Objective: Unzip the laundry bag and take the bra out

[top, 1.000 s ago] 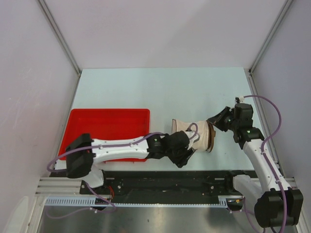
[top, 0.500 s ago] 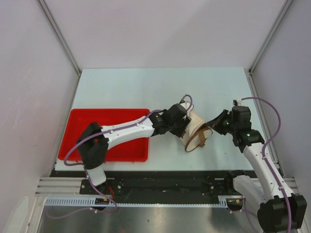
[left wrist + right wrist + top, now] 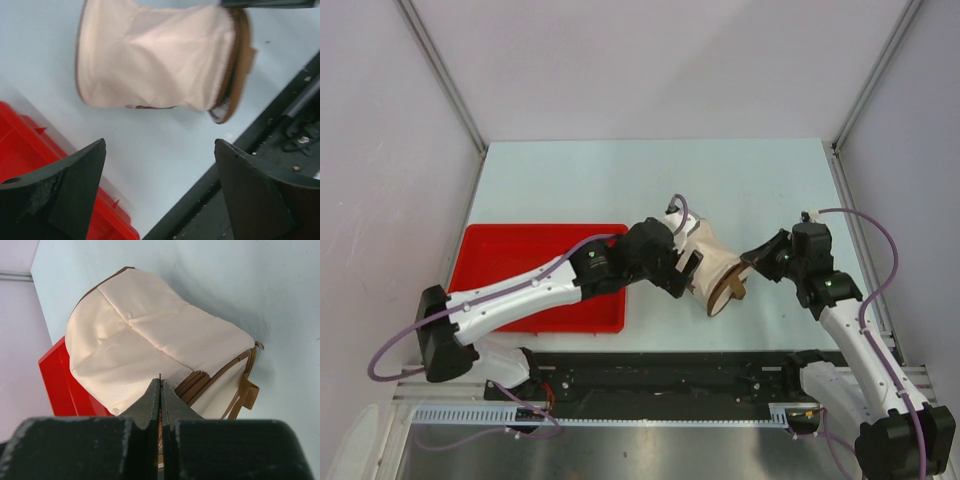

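The laundry bag [image 3: 713, 262] lies on its side on the table, cream-white cloth with a brownish rim; it also shows in the left wrist view [image 3: 150, 60] and the right wrist view [image 3: 145, 340]. My left gripper [image 3: 687, 268] is open and empty just left of the bag, its jaws [image 3: 160, 145] apart over bare table a little short of it. My right gripper [image 3: 751, 262] is at the bag's rim end, jaws [image 3: 160, 382] pressed shut on a thin brown zipper pull beside the zipper teeth [image 3: 192, 384]. The bra is hidden.
A flat red tray [image 3: 520, 255] sits left of the bag, its corner also in the left wrist view [image 3: 17, 127] and behind the bag in the right wrist view [image 3: 52, 375]. The black base rail [image 3: 670, 365] runs along the table's near edge.
My left arm swung from the near side to the bag's left and let go of it, jaws now open. The bag shifted back and turned. The right gripper stayed at the rim.
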Robot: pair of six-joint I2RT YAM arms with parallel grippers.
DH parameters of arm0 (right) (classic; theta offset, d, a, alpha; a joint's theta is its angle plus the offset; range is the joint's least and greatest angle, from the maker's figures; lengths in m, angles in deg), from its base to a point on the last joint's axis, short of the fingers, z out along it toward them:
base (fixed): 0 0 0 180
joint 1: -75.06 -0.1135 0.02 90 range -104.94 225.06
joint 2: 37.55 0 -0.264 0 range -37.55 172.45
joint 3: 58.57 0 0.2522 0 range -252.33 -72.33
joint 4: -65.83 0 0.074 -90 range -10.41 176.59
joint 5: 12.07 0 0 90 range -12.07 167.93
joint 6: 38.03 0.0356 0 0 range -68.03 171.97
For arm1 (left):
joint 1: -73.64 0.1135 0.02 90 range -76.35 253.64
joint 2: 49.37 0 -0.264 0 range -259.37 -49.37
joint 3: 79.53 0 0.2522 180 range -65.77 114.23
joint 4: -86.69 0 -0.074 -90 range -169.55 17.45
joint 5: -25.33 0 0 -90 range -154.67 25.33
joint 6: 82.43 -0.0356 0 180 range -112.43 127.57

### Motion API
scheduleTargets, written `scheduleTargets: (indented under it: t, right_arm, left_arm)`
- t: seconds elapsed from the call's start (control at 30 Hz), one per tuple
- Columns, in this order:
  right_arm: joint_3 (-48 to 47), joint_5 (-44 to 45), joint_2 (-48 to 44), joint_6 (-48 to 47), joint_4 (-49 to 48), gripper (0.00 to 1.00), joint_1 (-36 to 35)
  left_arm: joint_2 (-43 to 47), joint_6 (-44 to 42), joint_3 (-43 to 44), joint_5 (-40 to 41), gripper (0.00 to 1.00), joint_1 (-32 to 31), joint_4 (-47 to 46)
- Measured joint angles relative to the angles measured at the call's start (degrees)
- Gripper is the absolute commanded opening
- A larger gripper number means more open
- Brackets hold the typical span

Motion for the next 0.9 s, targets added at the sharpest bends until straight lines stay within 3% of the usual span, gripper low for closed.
scheduleTargets:
  t: [0.13, 0.3, 0.57, 0.67, 0.77, 0.87, 0.9]
  right_arm:
    - [0.28, 0.07, 0.0, 1.22, -0.63, 0.0, -0.57]
    - [0.37, 0.15, 0.11, 1.62, -1.22, 0.0, -0.68]
    - [0.39, -0.09, 0.11, 1.6, -1.25, 0.0, -0.72]
    - [0.39, -0.13, 0.11, 1.6, -1.27, 0.0, -0.74]
    - [0.42, -0.31, 0.11, 1.6, -1.27, 0.0, -0.79]
    - [0.42, -0.44, 0.11, 1.57, -1.27, 0.0, -0.83]
    - [0.42, -0.46, 0.11, 1.57, -1.27, 0.0, -0.83]
  left_arm:
    - [0.66, 0.15, 2.27, 0.44, 0.91, -5.57, -0.17]
    - [-10.29, 1.81, 11.43, 5.99, 0.9, -11.74, -0.83]
    - [-19.78, 1.57, 13.27, 13.57, 0.85, -12.7, -2.62]
    - [-22.23, 1.11, 16.48, 15.43, 0.79, -12.61, -3.43]
    - [-24.06, 0.7, 18.56, 17.0, 0.64, -12.63, -4.63]
    - [-24.94, 0.0, 18.75, 18.36, 0.35, -12.61, -5.81]
    - [-25.09, -0.39, 18.78, 18.75, 0.16, -12.61, -6.08]
